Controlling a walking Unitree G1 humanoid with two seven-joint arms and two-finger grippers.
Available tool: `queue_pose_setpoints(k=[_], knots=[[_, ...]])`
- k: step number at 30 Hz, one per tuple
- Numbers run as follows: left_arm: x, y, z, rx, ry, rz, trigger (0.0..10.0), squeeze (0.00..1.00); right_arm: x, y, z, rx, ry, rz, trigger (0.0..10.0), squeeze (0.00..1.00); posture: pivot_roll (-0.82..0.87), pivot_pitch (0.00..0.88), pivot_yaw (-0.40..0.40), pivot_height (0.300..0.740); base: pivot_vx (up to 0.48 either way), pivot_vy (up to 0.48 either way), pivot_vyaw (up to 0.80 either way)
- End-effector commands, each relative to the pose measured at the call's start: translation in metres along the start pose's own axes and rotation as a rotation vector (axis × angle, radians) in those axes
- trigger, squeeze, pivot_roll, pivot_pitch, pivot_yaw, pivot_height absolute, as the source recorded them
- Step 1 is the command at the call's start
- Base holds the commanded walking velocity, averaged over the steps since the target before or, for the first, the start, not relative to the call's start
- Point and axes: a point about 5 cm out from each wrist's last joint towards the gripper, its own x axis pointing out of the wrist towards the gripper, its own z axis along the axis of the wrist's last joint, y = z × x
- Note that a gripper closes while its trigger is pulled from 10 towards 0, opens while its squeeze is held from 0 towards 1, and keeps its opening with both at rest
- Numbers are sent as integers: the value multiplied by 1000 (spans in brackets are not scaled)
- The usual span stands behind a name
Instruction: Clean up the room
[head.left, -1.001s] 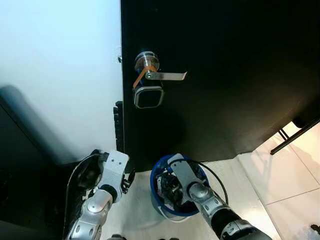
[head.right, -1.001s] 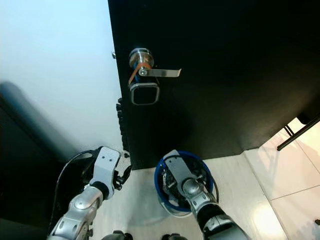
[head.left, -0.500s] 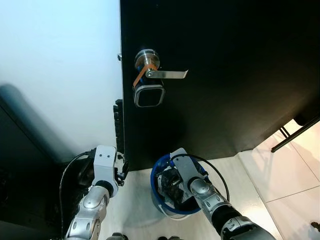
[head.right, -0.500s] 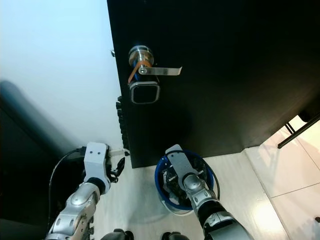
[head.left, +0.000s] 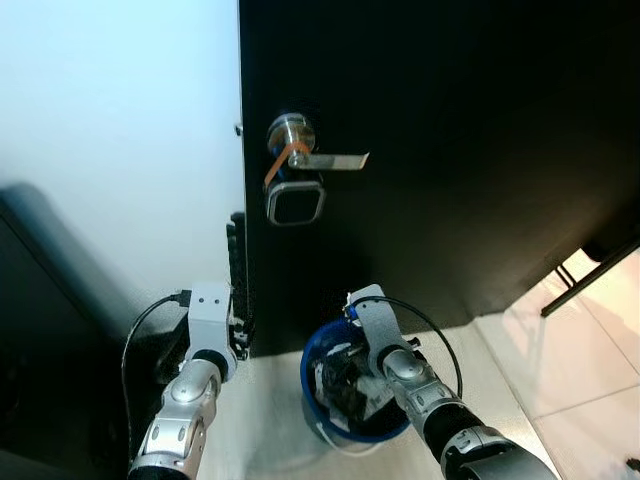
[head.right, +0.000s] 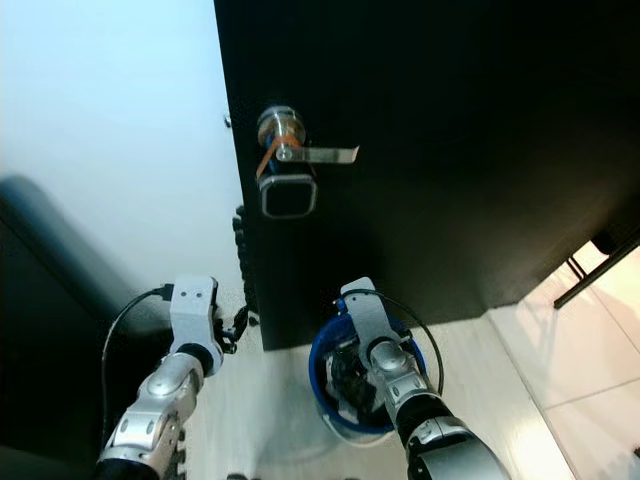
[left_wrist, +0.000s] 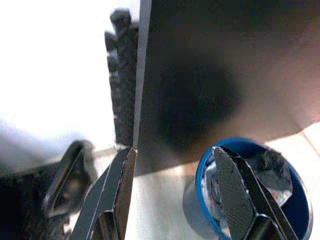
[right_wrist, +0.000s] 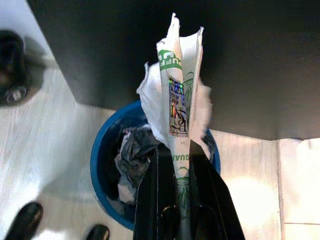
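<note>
Nearest you, the right gripper (right_wrist: 179, 210) has its fingers pinched on a wrapper (right_wrist: 176, 100) — white paper with green print, its long axis running straight out past the tips. The bin (right_wrist: 102, 165), blue-rimmed and already holding crumpled waste, sits directly under it on the pale floor (head.left: 270, 420), so the drop looks to be straight down. Your left gripper (left_wrist: 172, 195) hangs left of the bin, fingers apart and empty. Beyond stands a black door (head.left: 450, 150) — its handle (head.left: 318, 160) a little blurred.
</note>
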Motion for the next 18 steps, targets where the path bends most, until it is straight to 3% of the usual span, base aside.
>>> queue_pose_setpoints(k=[1, 7, 18], knots=[[-2, 1, -9, -20, 30, 15, 10000, 0, -3, 0, -10, 41, 15, -12, 10000, 0, 74, 52, -84, 740, 0, 0, 0], [-1, 1, -10, -33, 30, 23, 10000, 0, -3, 2, -12, 36, 18, -2, 10000, 0, 74, 54, -85, 740, 0, 0, 0], [1, 0, -9, -41, 22, 19, 10000, 0, -2, 3, -10, 30, 13, 4, 10000, 0, 66, 58, -93, 740, 0, -356, 0]])
